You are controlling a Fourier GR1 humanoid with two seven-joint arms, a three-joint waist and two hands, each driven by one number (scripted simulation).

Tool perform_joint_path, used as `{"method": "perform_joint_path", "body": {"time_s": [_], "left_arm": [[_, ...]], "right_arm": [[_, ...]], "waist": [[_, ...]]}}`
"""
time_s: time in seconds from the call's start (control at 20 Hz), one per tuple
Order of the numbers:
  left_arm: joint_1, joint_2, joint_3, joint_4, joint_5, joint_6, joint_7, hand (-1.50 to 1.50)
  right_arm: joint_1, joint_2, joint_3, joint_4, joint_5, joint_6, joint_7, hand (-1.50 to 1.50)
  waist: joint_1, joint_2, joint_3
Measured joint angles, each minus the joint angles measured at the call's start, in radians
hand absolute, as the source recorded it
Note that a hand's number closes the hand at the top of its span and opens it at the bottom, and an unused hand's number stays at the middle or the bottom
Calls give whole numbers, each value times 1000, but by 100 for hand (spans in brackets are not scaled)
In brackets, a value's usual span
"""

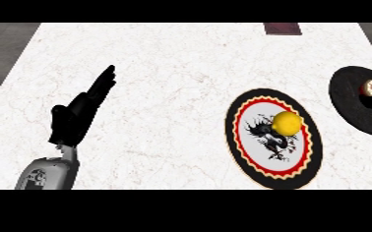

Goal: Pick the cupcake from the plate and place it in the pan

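Nothing grabbed yet: cupcake (pixel 287 123) sits on the plate (pixel 232 132), pan (pixel 345 98) near its right. Left hand (pixel 73 118) rests straight-fingered and empty, well off left; next move is reaching that cupcake.

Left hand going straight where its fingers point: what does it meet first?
Nothing that shows: the left hand points up-right across bare counter toward the far edge. The plate and cupcake lie well right of that line, though height is unclear.

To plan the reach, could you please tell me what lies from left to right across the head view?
The robot's left hand → plate carrying the cupcake → pan at the right edge.
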Motion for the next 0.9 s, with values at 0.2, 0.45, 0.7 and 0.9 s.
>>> {"method": "perform_joint_path", "body": {"time_s": [0.2,0.45,0.7,0.9], "left_arm": [[1,-4,-7,-11,-6,-1,10,0],[7,-7,-10,-22,-6,-2,11,0],[7,-4,1,-22,1,-5,15,0],[-1,3,17,-21,2,-3,23,0]], "right_arm": [[-13,-31,-63,68,-65,32,-100,-150],[-33,-19,-172,66,-187,33,-245,-150],[-18,-27,-307,43,-343,95,-417,-150],[19,-53,-396,61,-452,219,-522,-150]], "waist": [[8,4,2],[14,6,5],[1,3,5],[-7,0,4]]}}
